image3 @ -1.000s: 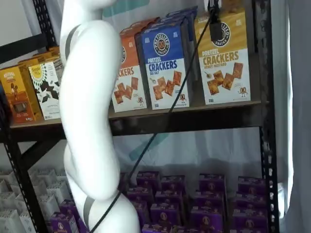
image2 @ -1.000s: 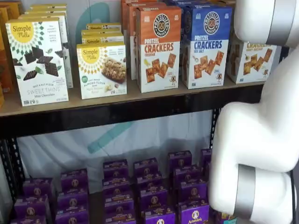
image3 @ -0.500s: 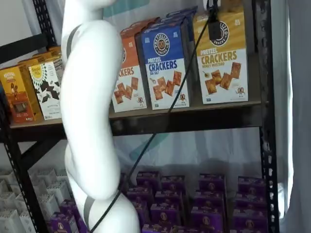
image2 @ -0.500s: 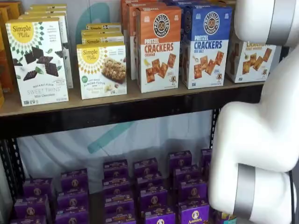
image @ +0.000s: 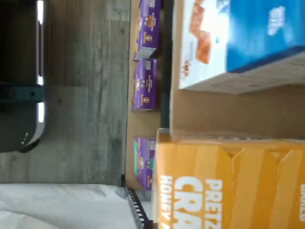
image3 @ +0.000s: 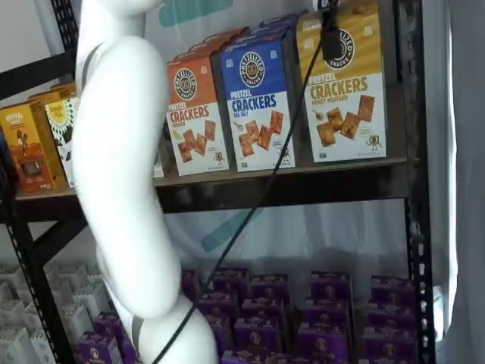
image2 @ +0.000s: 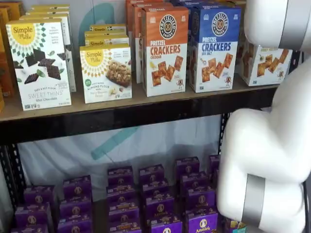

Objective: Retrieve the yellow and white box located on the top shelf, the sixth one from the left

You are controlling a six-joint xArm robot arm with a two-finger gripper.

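I am lifting the yellow and white box point(image3: 342, 87), slightly tilted at the right end of the top shelf point(image3: 288, 184); the end effector's grip I cannot tell, so I am pulling out slowly, avoiding the blue box point(image3: 258, 102)

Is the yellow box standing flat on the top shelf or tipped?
Tipped: the yellow box leans, its bottom edge lifted at one end off the top shelf.
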